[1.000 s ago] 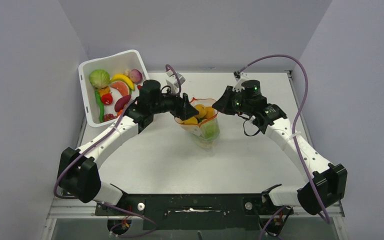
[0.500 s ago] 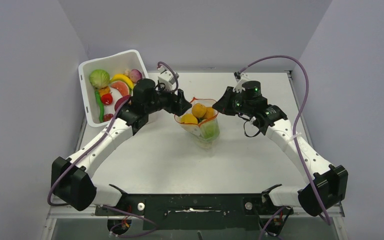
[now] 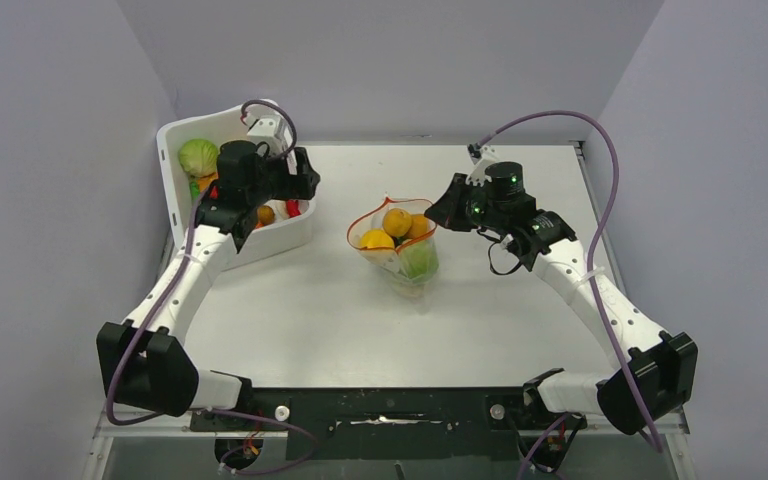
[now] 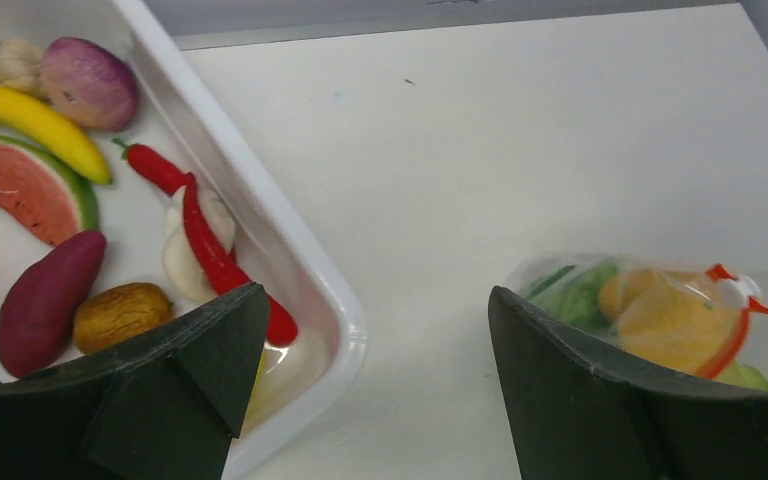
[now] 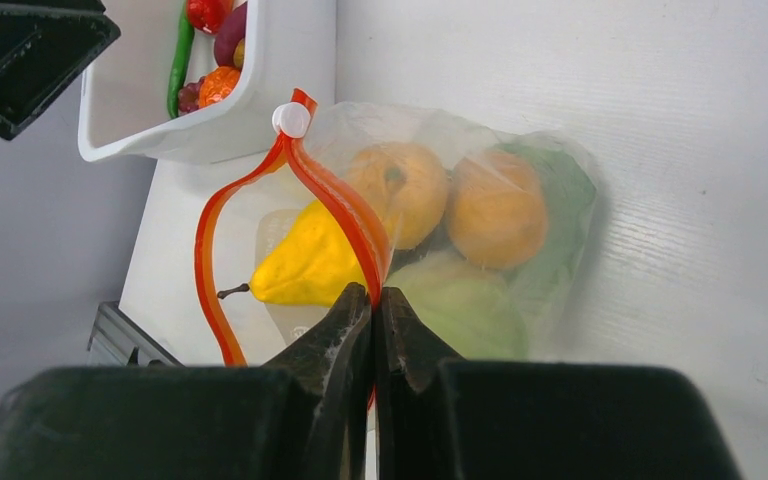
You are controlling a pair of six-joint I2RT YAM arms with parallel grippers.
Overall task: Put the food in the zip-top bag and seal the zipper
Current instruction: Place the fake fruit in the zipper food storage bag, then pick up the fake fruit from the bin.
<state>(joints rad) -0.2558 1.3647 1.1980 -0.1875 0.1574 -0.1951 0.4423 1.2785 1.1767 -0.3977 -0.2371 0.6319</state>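
Note:
The clear zip-top bag (image 3: 405,255) stands mid-table with its mouth open, holding orange round fruits (image 3: 397,220), a yellow pear (image 5: 310,262) and green lettuce (image 5: 560,200). My right gripper (image 5: 373,295) is shut on the red-orange zipper (image 5: 335,205) at the bag's right rim; it also shows in the top view (image 3: 438,213). My left gripper (image 4: 377,295) is open and empty, above the right corner of the white tub (image 4: 290,250), away from the bag (image 4: 580,290). In the tub lie a banana (image 4: 35,115), a red chilli (image 4: 205,245), a dark purple piece (image 4: 45,300) and a green lettuce head (image 3: 198,157).
The white tub (image 3: 175,135) sits at the back left, against the left wall. It also holds a watermelon slice (image 4: 25,185) and a purple onion (image 4: 88,80). A white slider (image 5: 291,119) sits at the zipper's far end. Grey walls close in both sides.
My left gripper has pulled back from the bag's mouth and swung left to the tub. The bag and my right gripper have not moved.

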